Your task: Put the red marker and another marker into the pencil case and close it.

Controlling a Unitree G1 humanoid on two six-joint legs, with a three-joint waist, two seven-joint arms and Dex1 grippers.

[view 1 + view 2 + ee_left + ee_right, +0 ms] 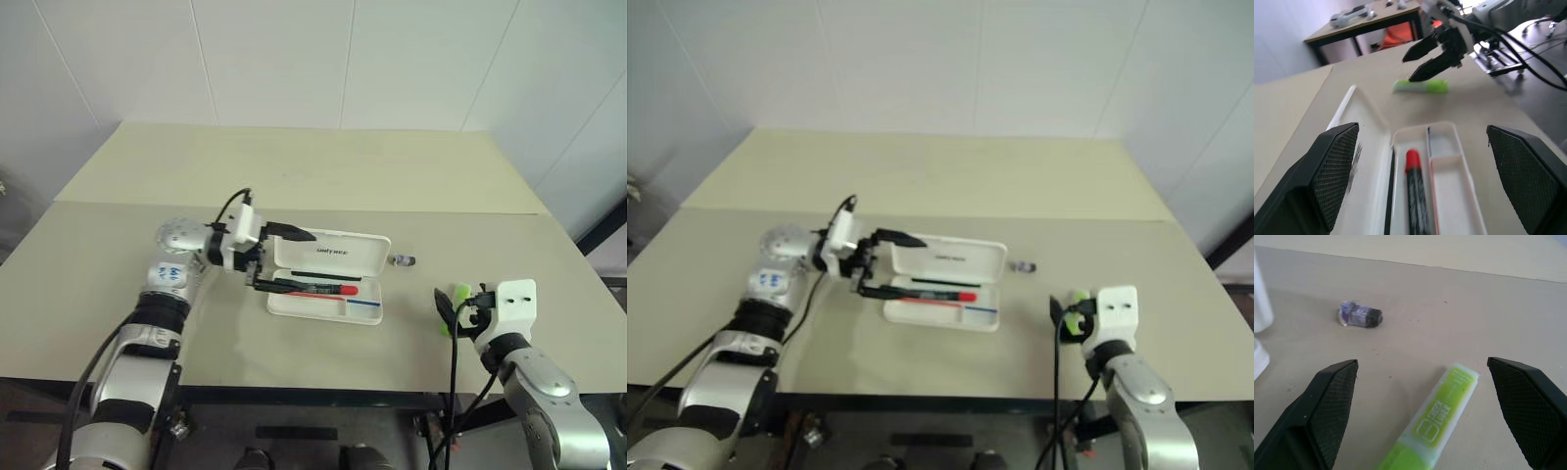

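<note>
Slim red marker point(328, 289) lies lengthwise inside the open flat white plastic pencil case point(338, 257) on the beige table point(294, 176), between the spread, empty left fingers point(284, 258); the chunky light-green marker point(1437, 425) lies slantwise on the table between the released right fingers point(453, 311)

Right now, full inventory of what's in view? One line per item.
pencil case: 1, white, open, mid-table
red marker: 1, black, red end, lying inside the case tray
green marker: 1, light green, on table right of the case, between the right gripper's fingers
small cap-like piece: 1, purple and dark, on table just right of the case lid
table: 1, beige
left gripper: 1, black fingers, open at the case's left end
right gripper: 1, black fingers, open around the green marker
</note>
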